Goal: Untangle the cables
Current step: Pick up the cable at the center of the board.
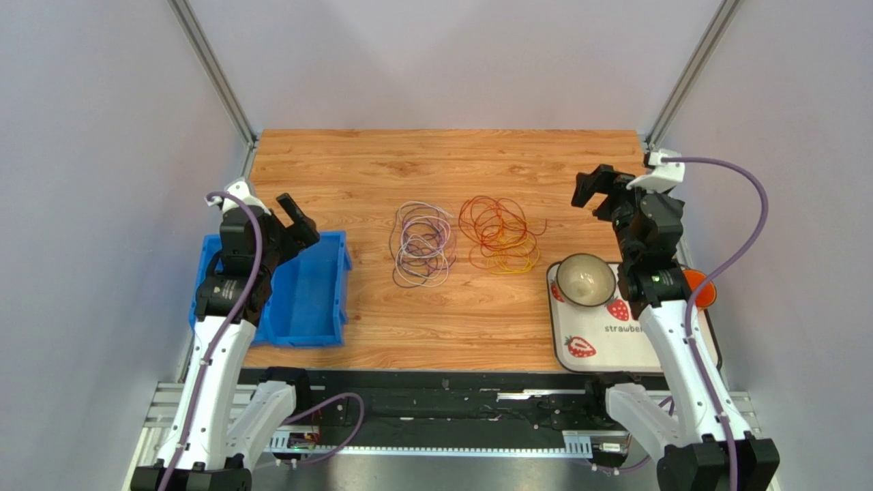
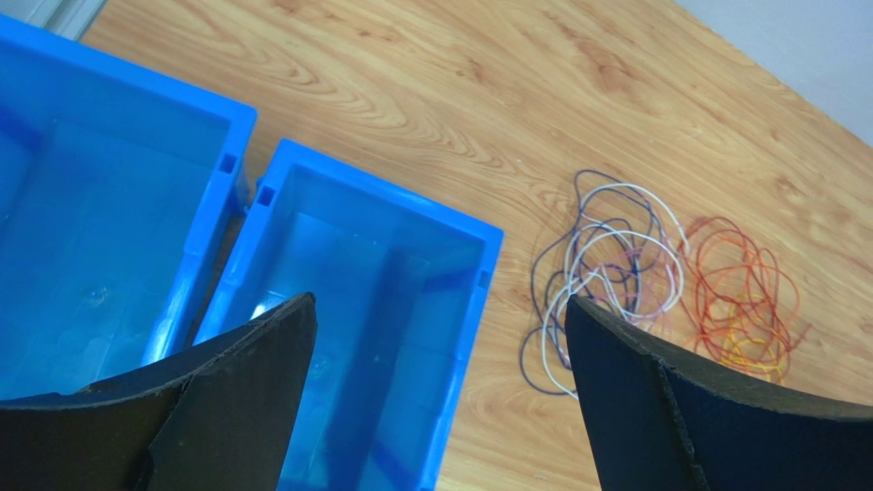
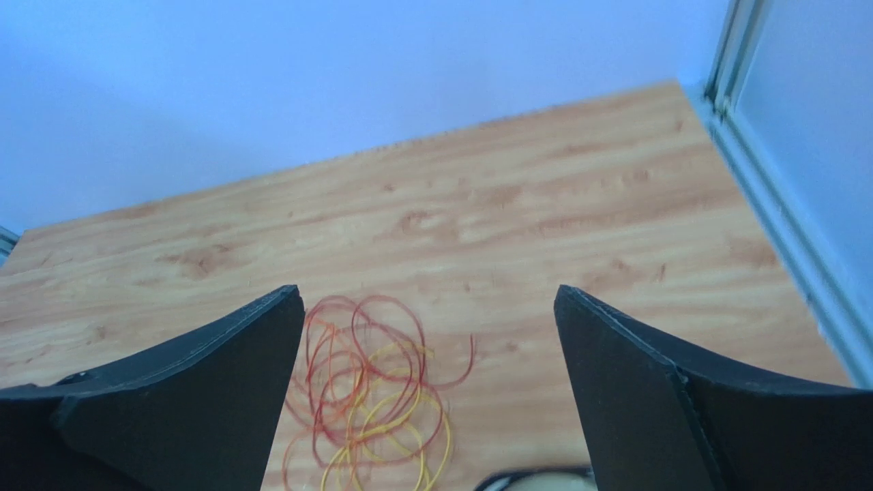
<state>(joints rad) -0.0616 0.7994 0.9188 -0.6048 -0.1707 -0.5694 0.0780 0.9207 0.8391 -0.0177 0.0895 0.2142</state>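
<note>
The cables lie in two loose piles in the middle of the wooden table. One pile of purple, white and dark grey cables is on the left. The other pile, red-orange and yellow cables, sits just right of it. My left gripper hovers open over the blue bin, left of the piles, holding nothing. My right gripper stands open above the table, right of the red-orange pile, also with nothing between its fingers.
Two blue bins sit side by side at the left; one blue bin shows beneath the left arm. At the right, a strawberry-print tray carries a bowl, with an orange object behind the right arm.
</note>
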